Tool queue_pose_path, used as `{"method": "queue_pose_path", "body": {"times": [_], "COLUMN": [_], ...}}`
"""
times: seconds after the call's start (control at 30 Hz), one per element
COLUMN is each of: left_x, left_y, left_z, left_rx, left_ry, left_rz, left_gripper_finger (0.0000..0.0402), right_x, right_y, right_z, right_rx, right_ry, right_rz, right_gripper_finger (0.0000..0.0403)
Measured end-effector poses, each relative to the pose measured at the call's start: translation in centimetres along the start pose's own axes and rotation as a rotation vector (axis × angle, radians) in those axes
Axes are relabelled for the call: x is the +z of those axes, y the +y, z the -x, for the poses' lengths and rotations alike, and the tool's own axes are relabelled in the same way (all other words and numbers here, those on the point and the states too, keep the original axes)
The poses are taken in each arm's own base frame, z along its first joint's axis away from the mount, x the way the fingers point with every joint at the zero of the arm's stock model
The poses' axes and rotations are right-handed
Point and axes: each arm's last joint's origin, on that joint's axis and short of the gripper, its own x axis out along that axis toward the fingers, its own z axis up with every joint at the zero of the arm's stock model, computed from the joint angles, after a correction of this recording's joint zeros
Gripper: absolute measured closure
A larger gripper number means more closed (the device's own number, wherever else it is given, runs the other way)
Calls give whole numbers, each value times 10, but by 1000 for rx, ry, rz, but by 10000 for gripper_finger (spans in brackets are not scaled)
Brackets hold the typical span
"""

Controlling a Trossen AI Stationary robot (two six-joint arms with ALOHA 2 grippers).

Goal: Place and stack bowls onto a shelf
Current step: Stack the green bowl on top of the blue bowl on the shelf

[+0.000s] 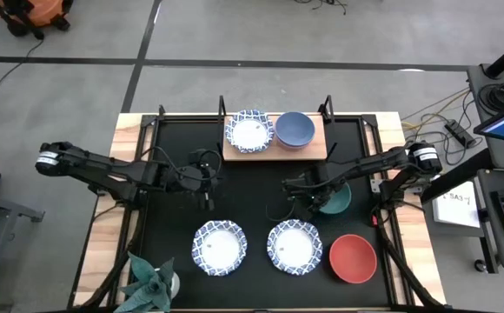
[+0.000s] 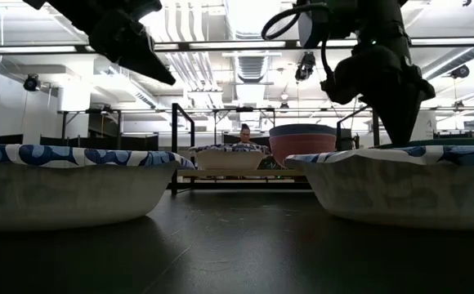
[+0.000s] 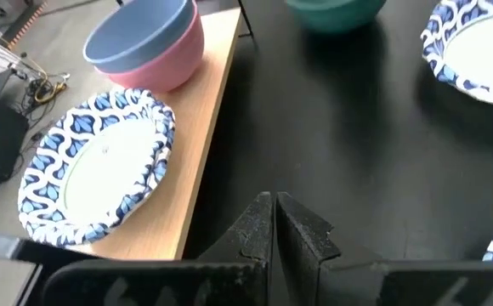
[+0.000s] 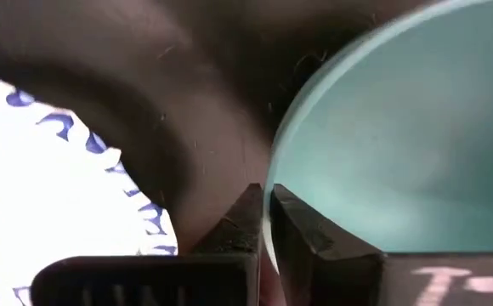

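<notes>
The shelf [image 1: 274, 149] stands at the table's far edge. On it sit a white bowl with a blue pattern [image 1: 249, 130] and a blue bowl [image 3: 140, 34] nested in a pink bowl [image 3: 174, 64]. Two more patterned bowls [image 1: 219, 248] [image 1: 294, 246] and a red bowl [image 1: 353, 258] rest on the table's near half. My right gripper [image 4: 266, 217] is shut on the green bowl [image 1: 337, 200] at mid-right. My left gripper [image 3: 274, 212] is shut and holds nothing; it hovers at mid-table, in front of the shelf's left end [image 1: 207, 191]. My right gripper pinches the green bowl's rim [image 4: 270, 183] on the side toward the table's left, one finger inside the bowl and one outside. The fingers slant down onto it from above. Whether the bowl is off the table, I cannot tell.
A green spiky plant [image 1: 152, 283] stands at the near left corner. The shelf's black posts [image 1: 222, 109] [image 1: 328, 106] rise at its far corners. Bare black tabletop [image 1: 252, 196] lies between the two grippers and the shelf.
</notes>
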Motion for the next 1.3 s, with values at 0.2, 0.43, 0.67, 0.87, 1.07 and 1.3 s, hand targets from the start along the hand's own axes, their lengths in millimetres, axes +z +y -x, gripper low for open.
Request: {"method": "queue_pose_path", "body": {"times": [0.2, 0.43, 0.67, 0.87, 1.07, 1.3], "left_x": [4, 6, 6, 6, 6, 6], "left_y": [0, 0, 0, 0, 0, 0], "left_z": [0, 0, 0, 0, 0, 0], "left_rx": [2, 3, 3, 3, 4, 4], "left_ry": [-38, -53, -54, -57, -57, -57], "left_rz": [13, 20, 21, 22, 18, 6], "left_gripper_finger": [402, 402, 402, 402, 402, 402], "right_x": [3, 6, 2, 1, 7, 32], "right_y": [1, 16, 33, 37, 22, -15], "right_z": [10, 64, 119, 157, 188, 204], "right_rx": [103, 207, 301, 178, -255, -377], "right_ry": [72, -20, -224, -480, -725, -694], "right_rz": [146, 348, 696, 912, 876, 757], "right_gripper_finger": [393, 394, 394, 394, 394, 394]}}
